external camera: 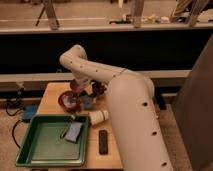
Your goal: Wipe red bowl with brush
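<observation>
Arm (pixel 131 107) fills the right side of the view; it rises past the green tray's (pixel 30 159) right wall, bends high beyond the tray's far edge, then drops back down toward the table (pixel 50 97)

The tray takes the table's near left corner. A grey-blue pad (pixel 73 132) lies inside it by the right wall, not part of this job as far as you need care

Red bowl (pixel 67 100) sits upright on the table just beyond the tray's far edge, above its right half. There's something pale in or over it and I can't resolve what

White cup (pixel 98 116) lies on its side just off the tray's far right corner. Black bar (pixel 103 141) lies flat beside the tray's right wall

Gripper (pixel 83 94) is up off the table, just beyond the tray's far right corner, above the bowl's rim. It's shut; can't tell if it's clamped on anything. The brush itself I can't pick out; the bluish bit (pixel 88 102) by the rim may be it, unconfirmed

My read: you're at the wiping step, or at the very end of the approach to it. The next move calls for the bristles down inside the bowl, then short sweeps with light pressure. The bowl is small and loose, so a hard push likely slides it toward the cup or off toward the tray; verify the brush is in hand first
</observation>
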`<action>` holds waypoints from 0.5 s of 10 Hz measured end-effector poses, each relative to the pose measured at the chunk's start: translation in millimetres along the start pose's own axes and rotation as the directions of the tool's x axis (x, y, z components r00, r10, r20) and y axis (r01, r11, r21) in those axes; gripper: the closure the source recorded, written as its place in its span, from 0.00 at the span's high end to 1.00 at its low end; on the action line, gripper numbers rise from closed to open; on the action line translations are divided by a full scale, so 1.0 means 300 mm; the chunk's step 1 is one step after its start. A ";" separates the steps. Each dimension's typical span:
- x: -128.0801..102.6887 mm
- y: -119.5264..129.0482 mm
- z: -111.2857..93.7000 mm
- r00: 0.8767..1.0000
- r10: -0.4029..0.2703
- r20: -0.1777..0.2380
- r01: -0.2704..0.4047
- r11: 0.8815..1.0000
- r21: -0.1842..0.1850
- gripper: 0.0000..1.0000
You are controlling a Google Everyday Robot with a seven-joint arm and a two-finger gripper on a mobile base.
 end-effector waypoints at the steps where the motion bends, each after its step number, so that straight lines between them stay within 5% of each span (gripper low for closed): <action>1: -0.019 0.002 -0.004 1.000 -0.013 0.002 0.013 1.000 0.002 0.00; 5: -0.129 -0.052 -0.015 0.995 -0.096 0.025 0.096 0.995 0.013 0.00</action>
